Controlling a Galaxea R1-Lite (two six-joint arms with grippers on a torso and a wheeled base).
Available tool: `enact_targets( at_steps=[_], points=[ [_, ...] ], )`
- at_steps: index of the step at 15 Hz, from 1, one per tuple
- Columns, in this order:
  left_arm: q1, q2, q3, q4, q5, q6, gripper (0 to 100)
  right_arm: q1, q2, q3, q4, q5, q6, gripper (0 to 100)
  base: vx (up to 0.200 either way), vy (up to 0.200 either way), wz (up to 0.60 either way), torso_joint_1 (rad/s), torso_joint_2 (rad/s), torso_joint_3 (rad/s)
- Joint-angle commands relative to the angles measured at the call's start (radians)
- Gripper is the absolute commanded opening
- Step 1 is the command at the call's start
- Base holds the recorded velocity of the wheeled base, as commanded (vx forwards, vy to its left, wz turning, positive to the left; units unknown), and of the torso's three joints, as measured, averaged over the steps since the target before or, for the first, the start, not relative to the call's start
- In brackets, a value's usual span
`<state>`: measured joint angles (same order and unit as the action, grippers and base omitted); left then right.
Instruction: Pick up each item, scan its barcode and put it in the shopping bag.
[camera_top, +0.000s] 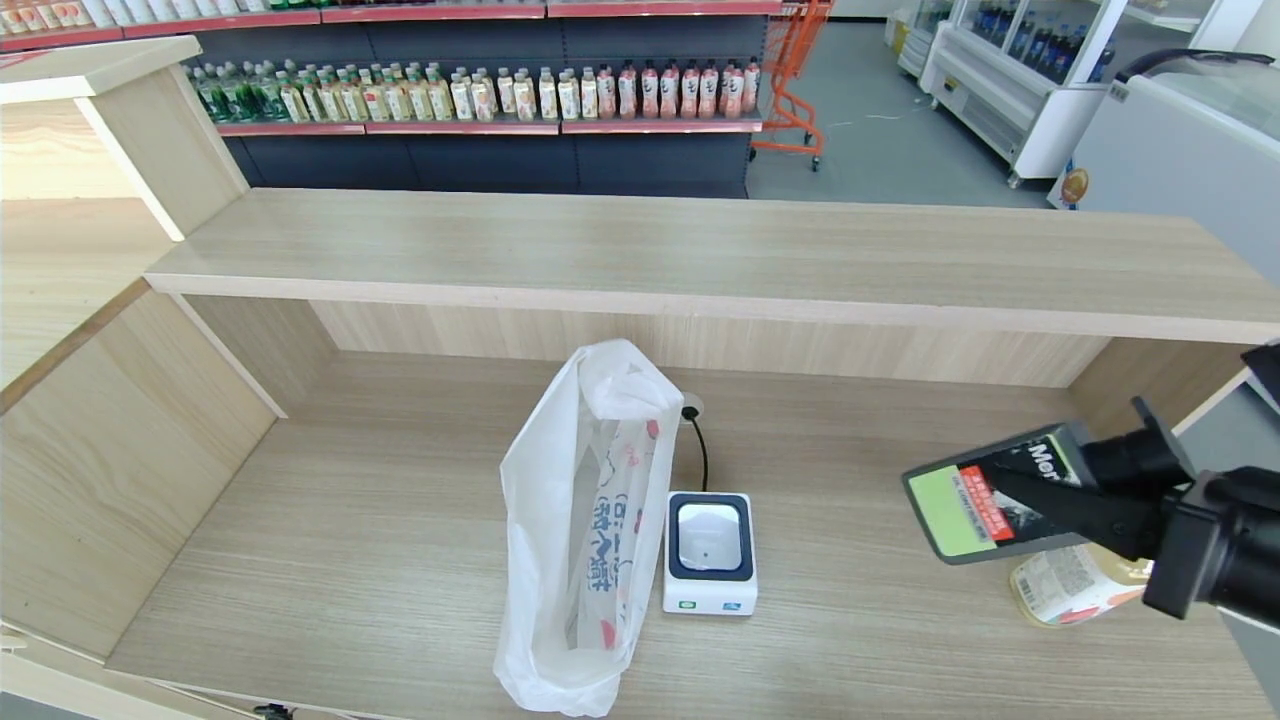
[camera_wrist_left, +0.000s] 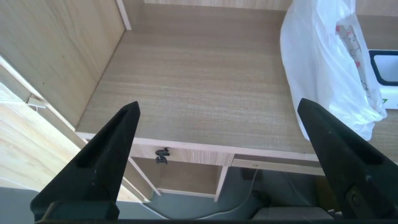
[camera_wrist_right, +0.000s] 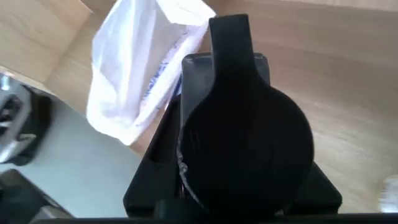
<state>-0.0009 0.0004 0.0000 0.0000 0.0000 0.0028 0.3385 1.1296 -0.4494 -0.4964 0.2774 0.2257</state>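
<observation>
Head view: right gripper (camera_top: 1060, 495) pinches one end of a dark, flat rectangular carton with a green and red label (camera_top: 975, 500), held in the air above the right of the light wooden counter (camera_top: 350, 520), over a pale labelled bottle (camera_top: 1075, 585) lying there. Carton judged stiff, light and glossy. White box scanner (camera_top: 710, 555) stands just beside the limp white plastic shopping bag (camera_top: 575, 530), with open counter between scanner and carton. Left gripper (camera_wrist_left: 219, 106) is spread and holds nothing, at the near counter edge.
</observation>
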Motion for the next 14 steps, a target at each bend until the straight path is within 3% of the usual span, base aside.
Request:
enact_targets(
  at_steps=[1,3,4,8,14],
  points=[
    [-0.001,0.0,0.0,0.0,0.0,0.0,100,0.116,0.225,-0.068,-0.064,0.0,0.25,0,0.0,0.0,0.0,0.0,0.0,0.0],
    [-0.001,0.0,0.0,0.0,0.0,0.0,100,0.135,0.371,-0.13,-0.071,0.003,0.408,0,0.0,0.0,0.0,0.0,0.0,0.0],
    [0.001,0.0,0.0,0.0,0.0,0.0,100,0.139,0.432,-0.149,-0.076,0.003,0.42,0,0.0,0.0,0.0,0.0,0.0,0.0],
    [-0.001,0.0,0.0,0.0,0.0,0.0,100,0.149,0.622,-0.241,-0.103,0.003,0.394,0,0.0,0.0,0.0,0.0,0.0,0.0],
    [-0.001,0.0,0.0,0.0,0.0,0.0,100,0.192,0.733,-0.256,-0.116,0.0,0.257,0,0.0,0.0,0.0,0.0,0.0,0.0]
  ],
)
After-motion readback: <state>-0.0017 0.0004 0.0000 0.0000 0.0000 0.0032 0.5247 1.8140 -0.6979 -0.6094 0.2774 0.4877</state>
